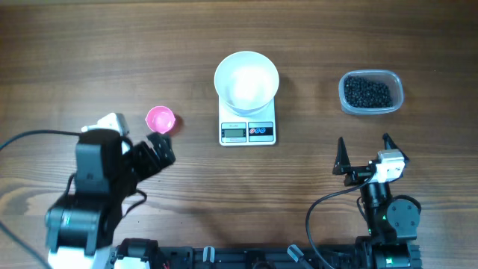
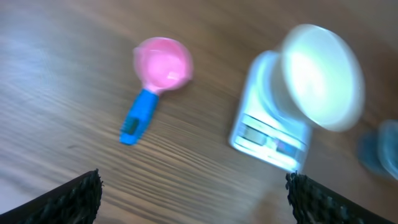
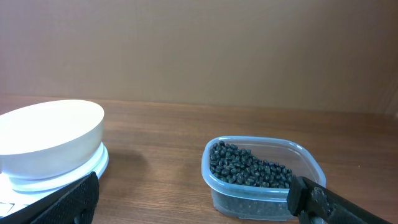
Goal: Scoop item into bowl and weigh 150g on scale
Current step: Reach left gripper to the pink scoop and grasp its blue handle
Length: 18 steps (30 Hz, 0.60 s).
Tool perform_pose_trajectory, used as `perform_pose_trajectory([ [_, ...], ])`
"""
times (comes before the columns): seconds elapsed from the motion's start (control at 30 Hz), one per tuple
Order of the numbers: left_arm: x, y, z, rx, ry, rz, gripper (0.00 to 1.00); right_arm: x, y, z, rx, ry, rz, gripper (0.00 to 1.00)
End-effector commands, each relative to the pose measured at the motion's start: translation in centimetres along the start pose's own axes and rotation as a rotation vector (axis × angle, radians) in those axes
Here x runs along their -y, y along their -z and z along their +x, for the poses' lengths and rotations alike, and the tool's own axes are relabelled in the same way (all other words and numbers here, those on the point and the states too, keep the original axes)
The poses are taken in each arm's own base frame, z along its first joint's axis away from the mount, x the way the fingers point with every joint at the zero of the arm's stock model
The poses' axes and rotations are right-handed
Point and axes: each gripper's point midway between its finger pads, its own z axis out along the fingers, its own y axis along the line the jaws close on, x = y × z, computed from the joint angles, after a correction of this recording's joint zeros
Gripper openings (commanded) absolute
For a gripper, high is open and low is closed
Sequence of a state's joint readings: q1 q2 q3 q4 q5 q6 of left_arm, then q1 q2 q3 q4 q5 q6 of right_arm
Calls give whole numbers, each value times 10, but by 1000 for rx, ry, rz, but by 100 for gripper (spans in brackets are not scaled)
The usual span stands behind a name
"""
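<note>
**Both pincers spread wide, beans in their tub**

A brown wood-grain surface (image 1: pixel 89 45) carries everything, with a plain tan wall behind it in the right wrist view.

Nearest the robot, the left pincer (image 2: pixel 194 190) stands released. Its two dark fingers are far apart at the lower corners of its own view, and nothing is between them. It hangs above the surface, angled toward the middle. The right pincer (image 1: pixel 364 143) is also spread wide and grasps nothing. Its tips point away from the robot toward the tub.

Just beyond the left pincer lies a pink scoop (image 2: pixel 161 65) with a blue handle, cup facing up, apart from the fingers.

In the middle sits the white scale (image 1: pixel 247 128), its display and buttons on the near edge; the reading is too small to make out. The white bowl (image 1: pixel 246 81) stands upright on the scale's far part, and its inside shows plain white.

To the right, well apart from the scale, a clear plastic tub (image 3: pixel 249 200) holds the black beans (image 3: pixel 245 167), heaped higher toward its left side.
</note>
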<state>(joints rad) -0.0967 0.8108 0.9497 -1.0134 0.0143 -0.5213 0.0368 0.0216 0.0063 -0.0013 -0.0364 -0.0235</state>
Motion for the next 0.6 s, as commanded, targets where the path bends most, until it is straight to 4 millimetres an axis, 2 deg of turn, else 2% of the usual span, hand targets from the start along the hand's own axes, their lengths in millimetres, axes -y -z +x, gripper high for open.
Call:
perform_pose_trajectory([
  [0.0,-39,-24,-17,28,105,-262,100,-2,0,0,2,0,-12,100],
  [0.17,-55,-70,3,-173,54,-379,100,-2,0,0,2,0,-12,100],
  [0.3,-52,-112,25,-379,-58,-306,100,-2,0,0,2,0,-12,100],
  [0.43,-39,-133,31,-468,-106,-123,98,-2,0,0,2,0,-12,100],
  [0.57,-54,-143,43,-506,-61,-95,97,-2,0,0,2,0,-12,100],
])
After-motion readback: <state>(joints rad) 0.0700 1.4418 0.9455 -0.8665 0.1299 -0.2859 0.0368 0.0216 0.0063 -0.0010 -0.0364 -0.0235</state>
